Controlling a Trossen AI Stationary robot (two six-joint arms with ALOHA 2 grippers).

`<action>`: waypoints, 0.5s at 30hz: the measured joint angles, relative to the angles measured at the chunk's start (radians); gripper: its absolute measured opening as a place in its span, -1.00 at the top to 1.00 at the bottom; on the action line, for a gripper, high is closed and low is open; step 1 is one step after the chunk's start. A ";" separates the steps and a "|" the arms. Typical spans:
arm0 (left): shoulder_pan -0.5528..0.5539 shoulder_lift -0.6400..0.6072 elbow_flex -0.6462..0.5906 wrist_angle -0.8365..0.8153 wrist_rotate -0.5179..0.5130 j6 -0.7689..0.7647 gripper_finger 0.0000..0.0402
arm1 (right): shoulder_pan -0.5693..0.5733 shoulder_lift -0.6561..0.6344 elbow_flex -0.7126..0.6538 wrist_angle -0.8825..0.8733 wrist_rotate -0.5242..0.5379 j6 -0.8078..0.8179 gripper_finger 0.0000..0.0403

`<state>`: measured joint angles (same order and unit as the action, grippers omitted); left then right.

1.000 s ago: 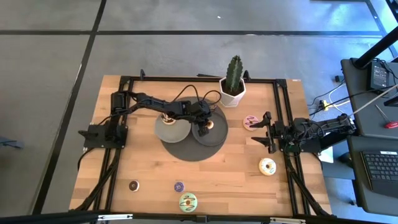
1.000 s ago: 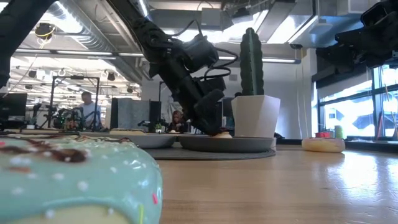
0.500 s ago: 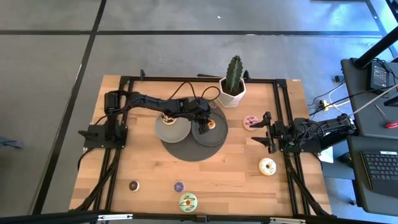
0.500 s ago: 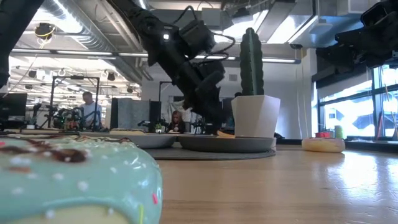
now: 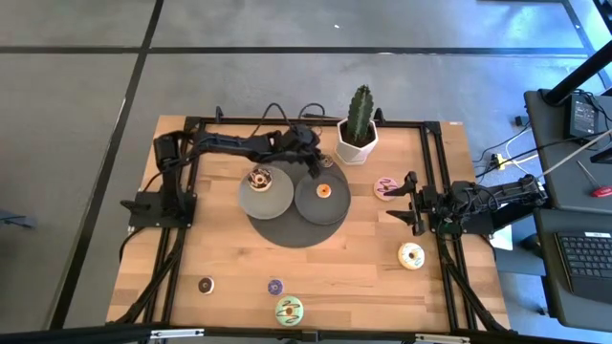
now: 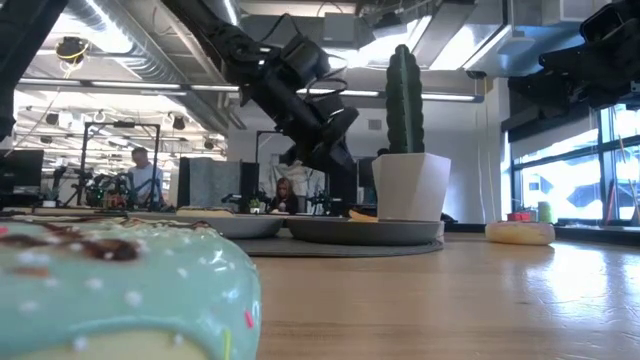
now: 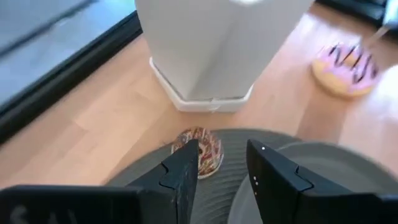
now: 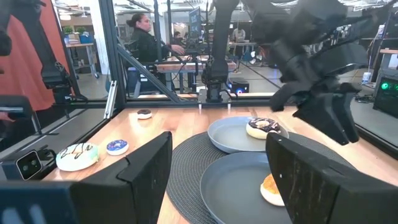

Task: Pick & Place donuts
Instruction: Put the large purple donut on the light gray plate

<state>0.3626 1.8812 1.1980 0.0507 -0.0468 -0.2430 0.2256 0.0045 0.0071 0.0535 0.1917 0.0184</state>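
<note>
The left tool [image 5: 314, 164], fingers parted and empty, hangs raised beside the white cactus pot [image 5: 357, 143], with the small orange donut [image 5: 324, 190] lying just below it on the right grey plate [image 5: 308, 203], while the right tool [image 5: 409, 203] waits open at the worktop's [image 5: 344, 268] edge.

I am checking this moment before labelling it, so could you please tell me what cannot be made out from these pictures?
- Green donut, low view: blurred, cut off by the picture's edges.
- Two mini donuts, high view: too small to read the icing.
- Orange donut, right wrist view: partly hidden behind that gripper's finger.
- Cactus pot, left wrist view: top cut off.
</note>
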 joint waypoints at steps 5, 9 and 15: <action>0.014 0.000 0.000 0.006 0.041 -0.012 0.35 | 0.000 0.000 0.000 0.000 0.000 -0.004 -0.29; 0.014 0.001 0.000 0.002 0.062 0.013 0.36 | 0.000 0.000 0.000 0.000 0.000 -0.002 -0.29; 0.014 -0.003 0.000 -0.001 0.108 0.037 0.36 | -0.002 0.011 0.000 0.017 0.153 0.292 -0.29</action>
<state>0.3771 1.8782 1.1980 0.0502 0.0610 -0.2060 0.2238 0.0156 0.0071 0.0705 0.3446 0.3106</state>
